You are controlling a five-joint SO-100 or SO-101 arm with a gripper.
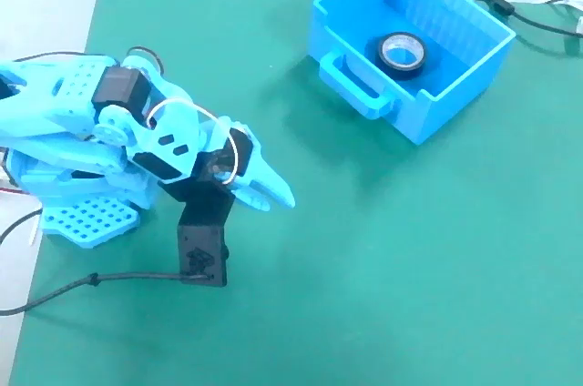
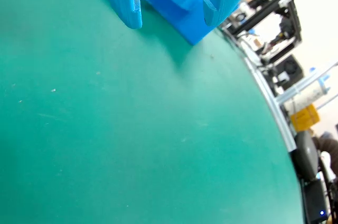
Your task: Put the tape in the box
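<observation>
Green mat [image 1: 383,249] over a white table [image 1: 46,4], evenly lit.

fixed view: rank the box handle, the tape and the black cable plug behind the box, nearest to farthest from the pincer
1. box handle, on the box's near left side.
2. tape, inside the box.
3. black cable plug, behind the box's far corner.
Measured from the pincer.

Both pictures are bright and evenly lit, with no harsh glare. In the fixed view, the box [image 1: 414,49] and the arm [image 1: 137,145] cast soft, faint shadows on the green mat [image 1: 383,259], falling toward the lower left. That view is slightly soft but clear. In the wrist view, the mat's edge curves from lens distortion, and the white background at right is overexposed and blurred.
</observation>
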